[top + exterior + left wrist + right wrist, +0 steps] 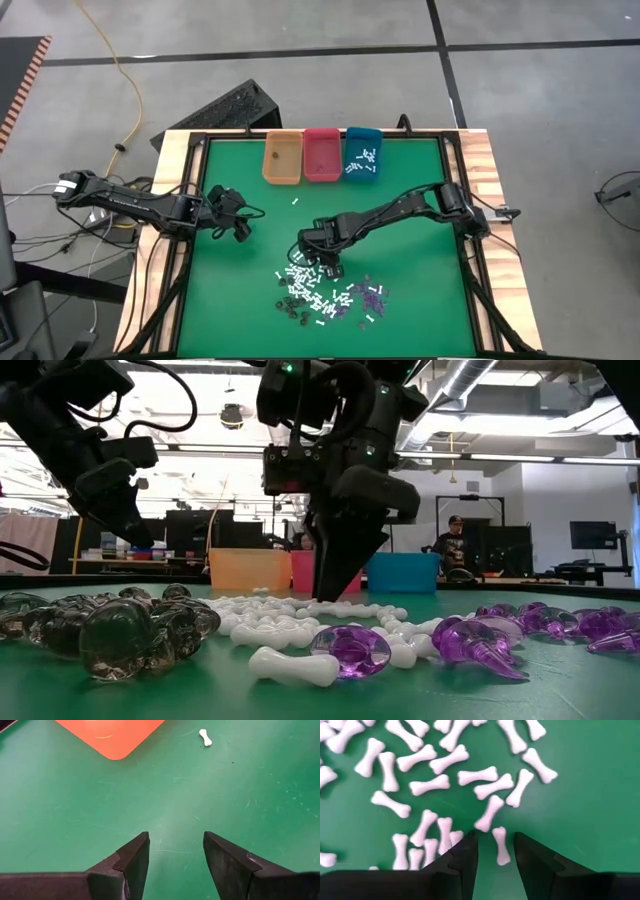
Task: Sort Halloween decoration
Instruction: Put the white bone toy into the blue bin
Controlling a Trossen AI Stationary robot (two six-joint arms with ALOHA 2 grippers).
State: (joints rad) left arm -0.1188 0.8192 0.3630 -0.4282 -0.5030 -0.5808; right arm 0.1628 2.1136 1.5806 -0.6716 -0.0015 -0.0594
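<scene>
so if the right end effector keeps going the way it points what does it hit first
Most likely the single white bone lying between the right end effector fingers, with the green mat directly beneath. The low view shows the tips almost down at the pile, though exact depth is unclear.

Both arms are dark, near-black, built of jointed segments with black cables looping along them. Left arm (pixel 130 203): a pale patch on the end farthest from the green mat (pixel 420 200), a cable loop by the wrist. Right arm (pixel 400 210): blocky dark housing near the wrist, a small green light on it in the low view. Left gripper (pixel 175 857) and right gripper (pixel 495 857): matte black wedge fingers with stepped inner faces and chamfered tips.
</scene>
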